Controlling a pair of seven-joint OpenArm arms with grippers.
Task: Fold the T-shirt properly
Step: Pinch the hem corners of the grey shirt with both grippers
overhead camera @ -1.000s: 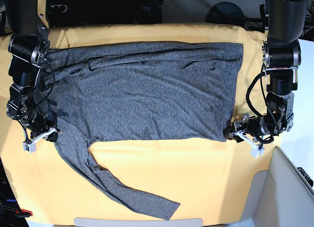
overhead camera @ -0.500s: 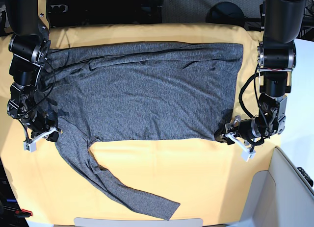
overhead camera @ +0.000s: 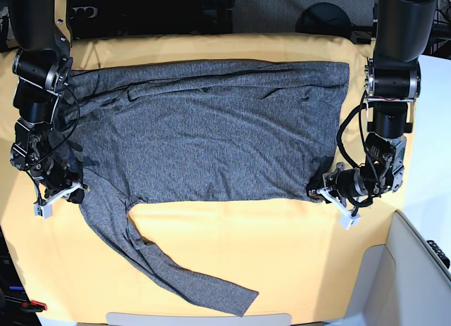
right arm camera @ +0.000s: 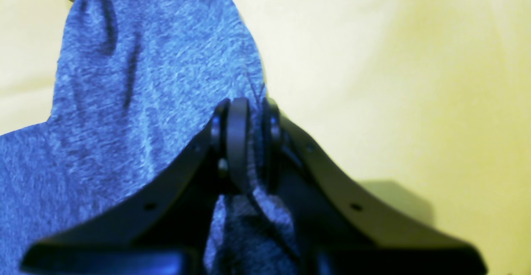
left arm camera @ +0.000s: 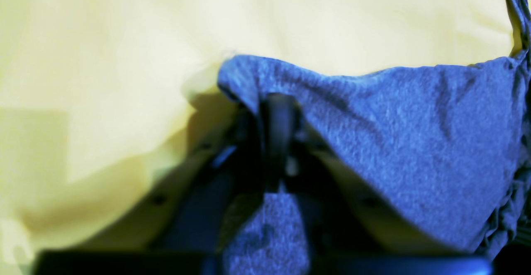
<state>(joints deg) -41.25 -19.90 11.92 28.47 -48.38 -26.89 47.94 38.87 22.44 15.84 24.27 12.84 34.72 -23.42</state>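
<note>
A yellow-orange cloth [overhead camera: 232,234] covers the bench; beyond the cloth's far edge, a dark round base [overhead camera: 325,17] sits on grey floor.

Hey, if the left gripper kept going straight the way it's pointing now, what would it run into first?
The left gripper points steeply down toward the shirt's body. It is already shut on the T-shirt at the hem corner, so going on it would likely just press that fabric down onto the yellow table cloth. Depth is unclear.
</note>
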